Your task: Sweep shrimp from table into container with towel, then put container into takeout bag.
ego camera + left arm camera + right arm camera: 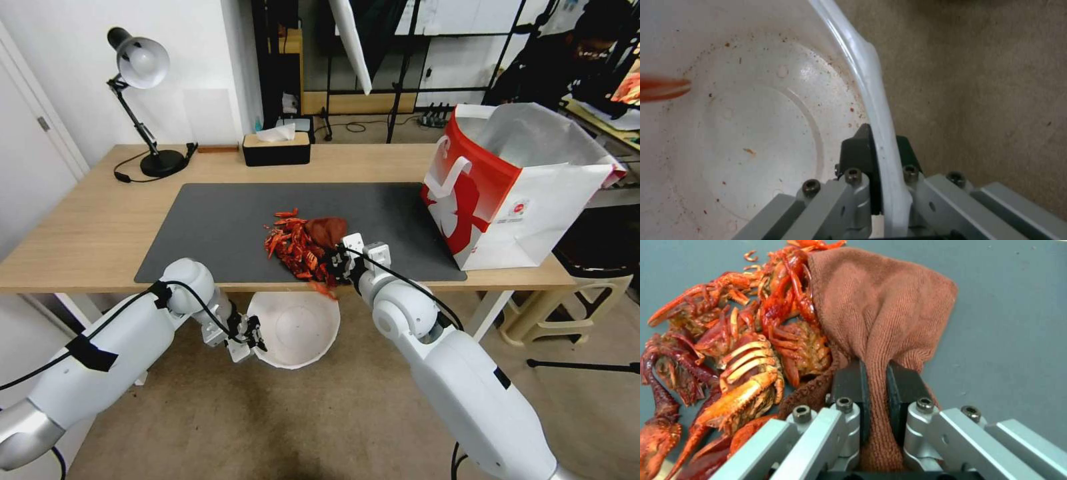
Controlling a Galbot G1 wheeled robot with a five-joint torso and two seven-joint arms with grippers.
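Rust-brown towel [880,316] is pinched between the pressed-together fingers of the right pincer [876,390], set at the table's [80,233] near edge. Shrimp [738,350] are heaped touching the towel's left side, toward the robot's left, on the dark mat [220,220]. White container [297,330] is held below the table edge, its rim clamped by the left pincer [878,156]; one shrimp is seen tipping over the edge above it. Takeout bag [513,193] stands open at far right, well apart. Pile's underside is hidden; container interior appears nearly bare.
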